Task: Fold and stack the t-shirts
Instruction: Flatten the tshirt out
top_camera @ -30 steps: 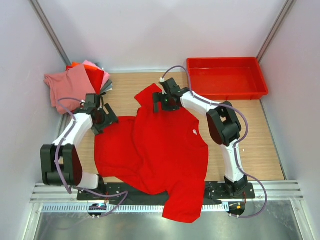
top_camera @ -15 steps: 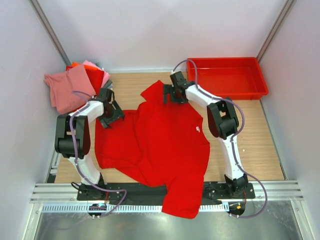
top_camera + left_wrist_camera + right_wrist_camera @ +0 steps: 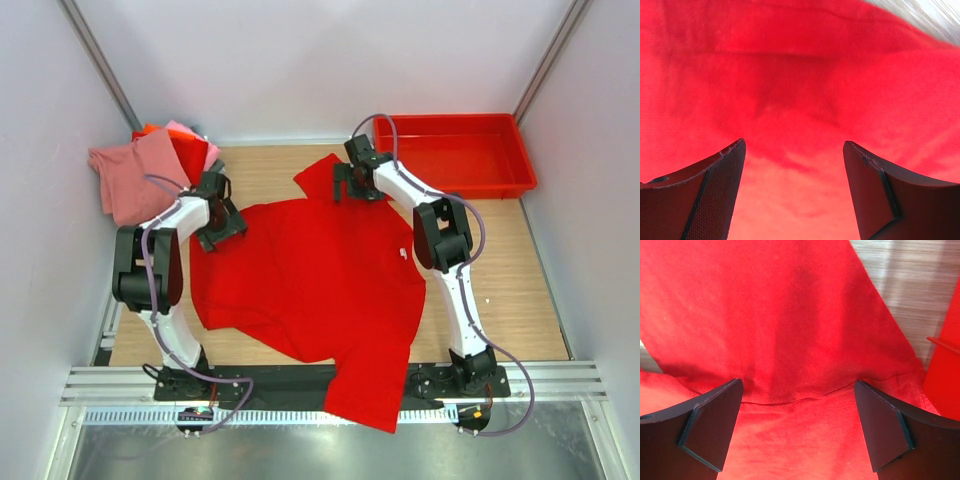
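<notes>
Two tools stand with jaws wide apart, nothing held between them. The left tool [image 3: 221,228] [image 3: 792,145] hangs low over the left edge of the red t-shirt [image 3: 310,290] [image 3: 800,75]. The right tool [image 3: 346,186] [image 3: 797,385] is low over a flap of cloth at the shirt's [image 3: 775,315] far edge. The shirt lies spread on the wooden desk [image 3: 510,270], its near end drooping over the front edge between the arm bases. A pile of folded t-shirts [image 3: 150,170], dusty pink on top, sits at the far left corner. A red tray [image 3: 450,160] sits at the far right corner.
</notes>
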